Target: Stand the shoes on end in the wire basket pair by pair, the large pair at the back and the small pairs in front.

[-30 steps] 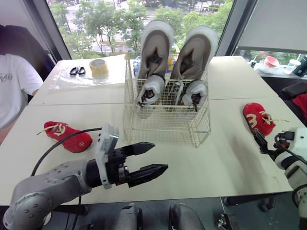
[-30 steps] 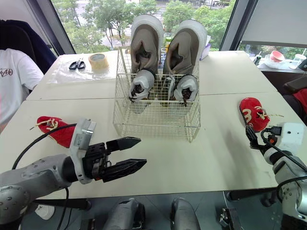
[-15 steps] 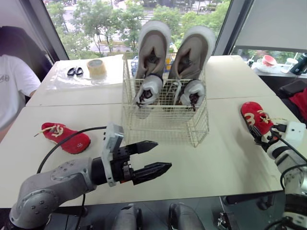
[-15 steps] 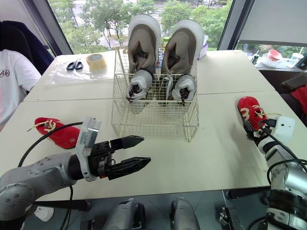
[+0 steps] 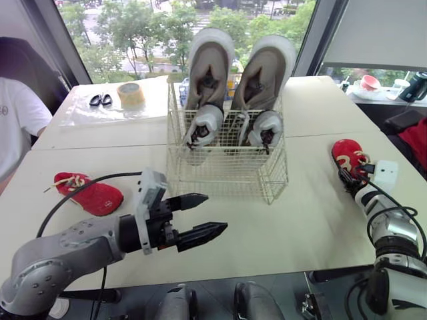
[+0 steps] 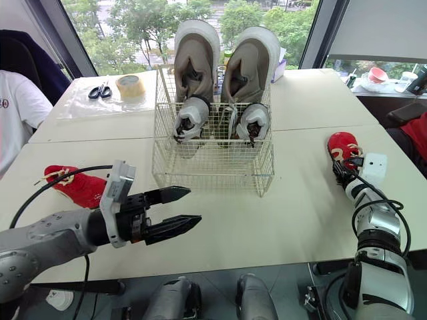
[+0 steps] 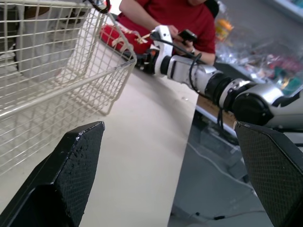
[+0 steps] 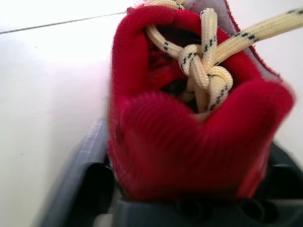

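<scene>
Your right gripper (image 6: pixel 337 172) is at the heel of the red shoe (image 6: pixel 341 145) on the right side of the table (image 5: pixel 313 220). In the wrist view the collar and the cream lace knot press right up to it. Whether it has closed on the shoe, you cannot tell from here, and the shoe appears to rest on the tabletop.

Your left gripper (image 5: pixel 215 213) hangs spread and empty over the table, in front of the wire basket (image 5: pixel 227 177). The other red shoe (image 5: pixel 90 193) lies just beyond that arm, on the left side of the table.

In the basket the large grey-brown pair (image 5: pixel 210 67) stands on end at the back. A small grey pair (image 5: pixel 203 125) stands right in front of it, and the front row has room.

So the step in hand looks like picking up the first shoe of the red pair, the last pair left out. Confirm a firm hold at the heel before you lift. Then carry the shoe over the basket's front wall, tip it upright and lower it into the front row, leaving space beside it for its mate.
</scene>
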